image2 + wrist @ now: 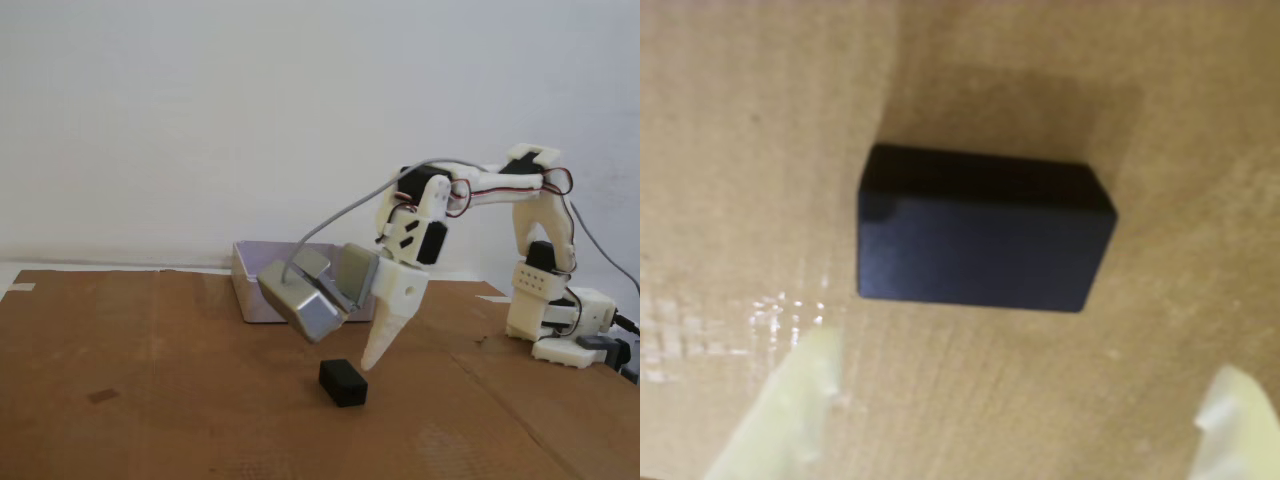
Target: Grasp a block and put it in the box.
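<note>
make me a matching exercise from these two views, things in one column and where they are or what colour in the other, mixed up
Things:
1. block
2. box
3. gripper
4. camera housing

Descriptions:
A. pale, low-walled, at the back by the wall
B. grey metallic, mounted beside the arm's wrist
C. small, black, lying on the cardboard
D. pale jaws apart, just above the block

Pairs: 1-C, 2-A, 3-D, 4-B

White printed arm (505, 190) with black servos and a grey cable (340, 215).
</note>
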